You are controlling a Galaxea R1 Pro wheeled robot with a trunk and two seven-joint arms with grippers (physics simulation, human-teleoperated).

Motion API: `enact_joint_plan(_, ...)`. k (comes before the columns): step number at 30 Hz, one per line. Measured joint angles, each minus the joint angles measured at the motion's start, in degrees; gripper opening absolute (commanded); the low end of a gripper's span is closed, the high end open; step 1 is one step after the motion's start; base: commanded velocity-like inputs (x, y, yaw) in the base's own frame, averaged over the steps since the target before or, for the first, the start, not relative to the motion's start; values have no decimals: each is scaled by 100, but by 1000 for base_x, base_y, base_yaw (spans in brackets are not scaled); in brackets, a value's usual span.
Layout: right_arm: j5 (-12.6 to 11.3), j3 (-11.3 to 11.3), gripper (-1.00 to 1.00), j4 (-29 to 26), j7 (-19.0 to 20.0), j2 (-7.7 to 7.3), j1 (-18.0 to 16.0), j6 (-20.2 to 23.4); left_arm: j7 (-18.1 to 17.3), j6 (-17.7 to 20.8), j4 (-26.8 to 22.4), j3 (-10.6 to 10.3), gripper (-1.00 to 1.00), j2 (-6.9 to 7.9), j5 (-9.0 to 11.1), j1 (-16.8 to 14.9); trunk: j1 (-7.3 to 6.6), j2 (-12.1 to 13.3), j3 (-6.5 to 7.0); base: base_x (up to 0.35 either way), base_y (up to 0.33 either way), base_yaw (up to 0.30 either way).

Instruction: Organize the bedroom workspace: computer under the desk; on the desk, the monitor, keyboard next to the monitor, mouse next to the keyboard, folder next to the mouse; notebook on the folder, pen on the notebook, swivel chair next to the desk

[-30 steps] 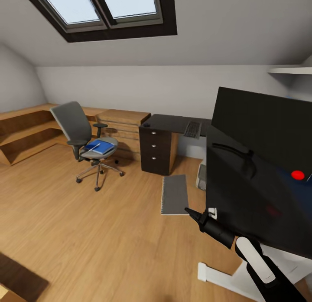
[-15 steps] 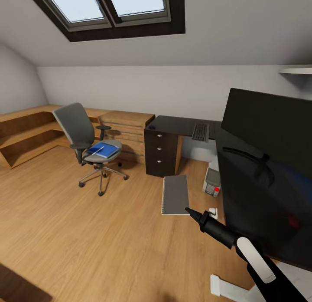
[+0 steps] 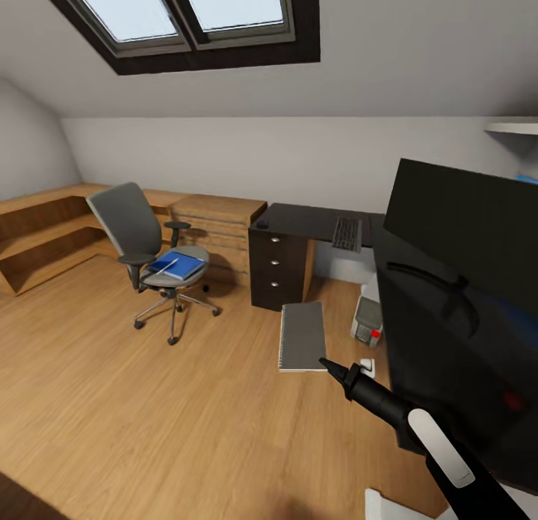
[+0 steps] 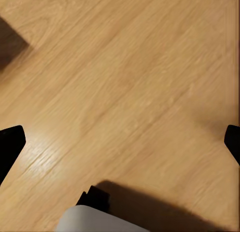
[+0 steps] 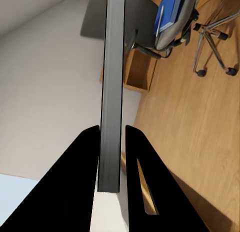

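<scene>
Right gripper: I had my right gripper (image 5: 111, 142) pinching the notebook (image 3: 302, 335), its 2 black fingers (image 5: 75, 192) pressed against both faces of the thin grey slab, seen edge-on from the wrist; in the head view the notebook hung upright at the tip of my right arm (image 3: 388, 408).
Left gripper: I saw my left gripper (image 4: 120, 142) with its 2 dark fingertips (image 4: 10, 142) at opposite edges of the wrist view, spread wide apart, nothing between them but floor (image 4: 120, 82).
Monitor: I saw the monitor (image 3: 463, 311) close at the right of the head view, black, with its curved stand and a dim red dot; I could not tell what it rested on.
Desk: I saw the desk (image 3: 314, 220) against the far wall, black top over 3 drawers with silver knobs.
Keyboard: it lay on the desk, right of the drawers (image 3: 347, 234).
Mouse: a small dark lump sat at the desk's left corner (image 3: 262, 224).
Computer: it stood on the floor below the desk (image 3: 366, 320), red marks showing.
Chair: the chair (image 3: 153, 258) stood well left of the desk, beside the wooden cabinets (image 3: 217, 221).
Folder: it lay blue on the chair seat (image 3: 178, 266).
Pen: it lay across the folder (image 3: 166, 267).
</scene>
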Motion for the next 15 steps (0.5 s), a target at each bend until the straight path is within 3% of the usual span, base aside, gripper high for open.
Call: enact_joint_plan(15, 8, -16, -100, 2, 9, -15, 0, -4, -4, 1, -2, -4, 100, 0, 8, 0, -330, 602, 269, 324, 74, 0)
